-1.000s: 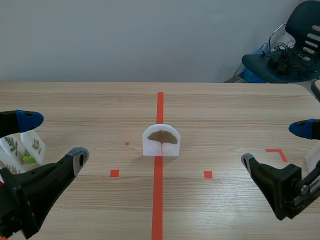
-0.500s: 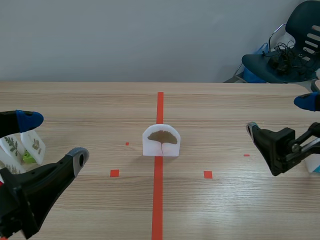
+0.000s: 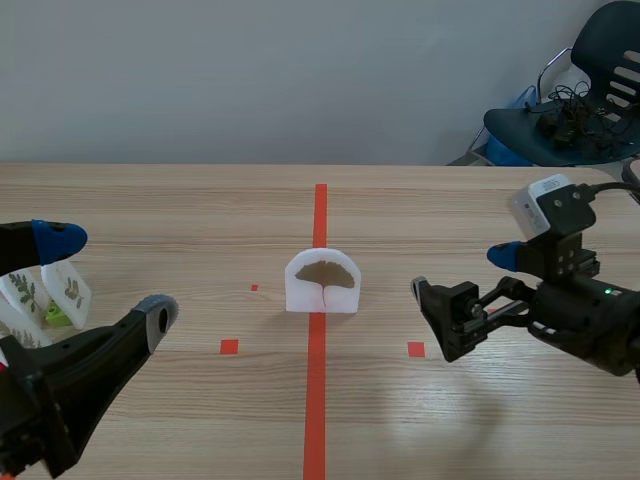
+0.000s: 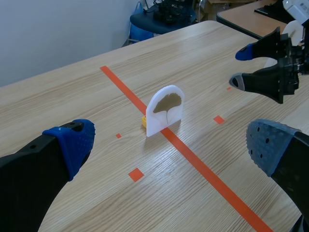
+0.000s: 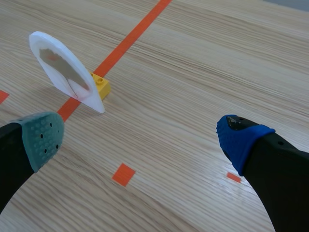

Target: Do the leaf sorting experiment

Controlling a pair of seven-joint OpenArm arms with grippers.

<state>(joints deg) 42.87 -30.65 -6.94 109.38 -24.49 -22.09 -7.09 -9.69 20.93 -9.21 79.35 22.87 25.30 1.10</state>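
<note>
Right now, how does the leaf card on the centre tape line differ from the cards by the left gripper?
The centre card bears a brown fan-shaped leaf; the left cards show green leaves. The centre card stands alone on the tape line; the left cards cluster together. All are white leaf cards.

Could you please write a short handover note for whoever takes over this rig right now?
Left pincer: open, holding nothing, raised above the near left of the table.
Right pincer: open, holding nothing, to the right of the ginkgo leaf card, not touching it.
The ginkgo leaf card stands upright on the red tape line at mid-table, a yellow brick at its base.
More leaf cards stand beside the left pincer, with a green brick among them.
Done: nothing is gripped yet; I cannot tell whether the cards at the left are already sorted.
Left: probably grasp the ginkgo leaf card and place it with its group.
</note>
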